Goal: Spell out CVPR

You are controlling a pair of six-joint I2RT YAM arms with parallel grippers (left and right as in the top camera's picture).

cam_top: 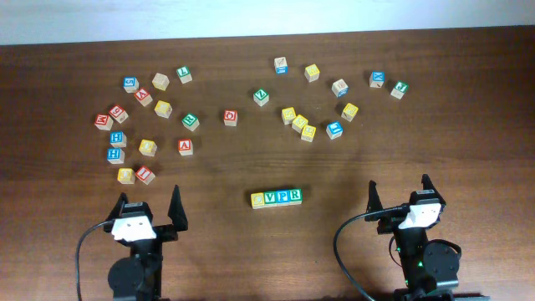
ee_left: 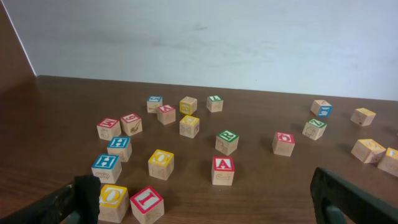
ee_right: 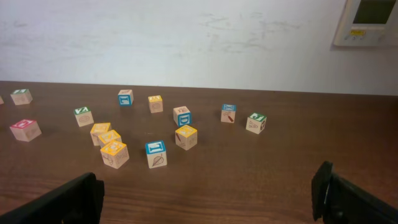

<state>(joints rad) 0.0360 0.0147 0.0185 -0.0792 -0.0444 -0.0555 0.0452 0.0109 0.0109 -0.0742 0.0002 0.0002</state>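
The left arm [cam_top: 134, 272] and right arm [cam_top: 430, 259] stand side by side, well apart, each wrist level and aimed forward. The left gripper [cam_top: 150, 197] has its jaws spread wide, with nothing between its fingers. The right gripper [cam_top: 399, 186] is spread just as wide and holds nothing.

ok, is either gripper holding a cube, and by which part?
Nothing held. Left gripper and right gripper are both open and empty; the CVPR row lies clear of both.
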